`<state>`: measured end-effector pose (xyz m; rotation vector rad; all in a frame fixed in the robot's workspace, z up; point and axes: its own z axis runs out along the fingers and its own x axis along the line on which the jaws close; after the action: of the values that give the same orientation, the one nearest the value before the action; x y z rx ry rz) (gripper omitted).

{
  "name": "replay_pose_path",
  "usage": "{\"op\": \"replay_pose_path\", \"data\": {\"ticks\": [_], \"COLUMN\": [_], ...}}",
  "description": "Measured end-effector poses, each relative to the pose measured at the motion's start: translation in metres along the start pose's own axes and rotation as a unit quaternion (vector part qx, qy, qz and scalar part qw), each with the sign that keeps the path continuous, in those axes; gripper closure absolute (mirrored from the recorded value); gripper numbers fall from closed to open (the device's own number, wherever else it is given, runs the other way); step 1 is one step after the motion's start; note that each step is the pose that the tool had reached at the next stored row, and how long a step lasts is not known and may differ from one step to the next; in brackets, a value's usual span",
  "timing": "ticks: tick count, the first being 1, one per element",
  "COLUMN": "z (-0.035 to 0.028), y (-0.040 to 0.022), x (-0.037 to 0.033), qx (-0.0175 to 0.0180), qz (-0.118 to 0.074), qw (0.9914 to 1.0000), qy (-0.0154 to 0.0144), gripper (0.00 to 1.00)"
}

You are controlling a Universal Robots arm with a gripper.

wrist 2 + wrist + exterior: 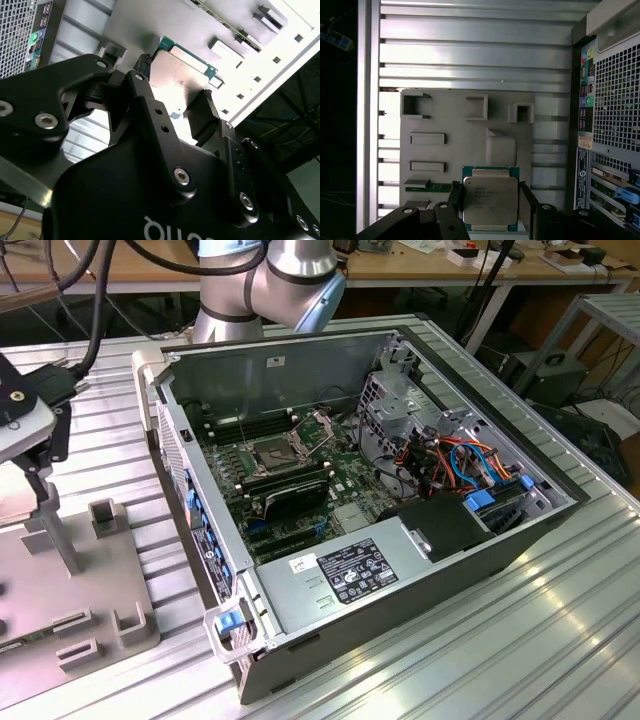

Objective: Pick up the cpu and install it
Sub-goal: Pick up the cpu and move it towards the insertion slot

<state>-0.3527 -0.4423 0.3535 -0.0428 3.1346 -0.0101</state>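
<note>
Pick-up in hand: black two-finger claw [176, 80] clenched on thin square grey-topped cpu [489, 200], between its fingertips, above grey moulded fixture plate [450, 112]; installing probably demands level carriage to metal-framed square socket [272, 452].

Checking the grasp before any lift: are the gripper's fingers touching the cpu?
Touching. In the first wrist view the fingers meet opposite edges of the cpu, with no gap showing on either side; the second wrist view agrees.
</note>
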Motion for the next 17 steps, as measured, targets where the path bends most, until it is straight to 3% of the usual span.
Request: {"op": "replay_pose_path", "data": {"ticks": [1, 5, 15, 17], "z": [0.0000, -0.0007, -0.0143, -0.0145], "y": [-0.0001, -0.0001, -0.0002, -0.0002], "x": [-0.0032, -0.0033, -0.0034, -0.0034], "qx": [0.0000, 0.0001, 0.0000, 0.0000], "qz": [0.000, 0.000, 0.000, 0.000], "qw": [1.00000, 1.00000, 1.00000, 1.00000], "qy": [0.0000, 0.0001, 0.0000, -0.0001], "gripper": [0.45, 0.45, 0.45, 0.45]}}
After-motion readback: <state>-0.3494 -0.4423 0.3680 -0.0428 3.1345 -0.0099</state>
